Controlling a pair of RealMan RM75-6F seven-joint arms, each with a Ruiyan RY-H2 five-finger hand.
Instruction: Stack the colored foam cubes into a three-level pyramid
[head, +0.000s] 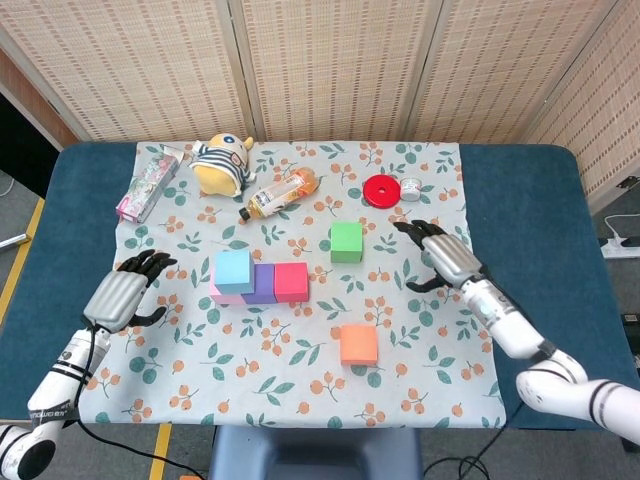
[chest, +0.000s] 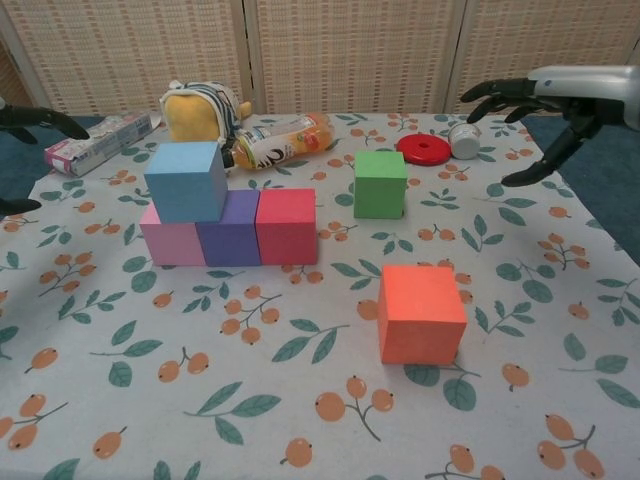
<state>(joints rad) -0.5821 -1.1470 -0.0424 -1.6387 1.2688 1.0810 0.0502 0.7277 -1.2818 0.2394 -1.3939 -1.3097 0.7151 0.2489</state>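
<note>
From the head view, the left hand has its fingers spread wide and holds nothing, off to the left of the block row. The right hand is wide open too, right of the green cube. From the chest view, the blue cube sits on the pink cube and purple cube, with the red cube touching beside them; the orange cube sits alone in front

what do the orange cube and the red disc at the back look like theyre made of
Orange cube: probably foam, with matte, unshiny faces and slightly soft edges. Red disc: looks like hard plastic, smooth with a faint sheen and a moulded centre hole, though rubber cannot be ruled out.
</note>
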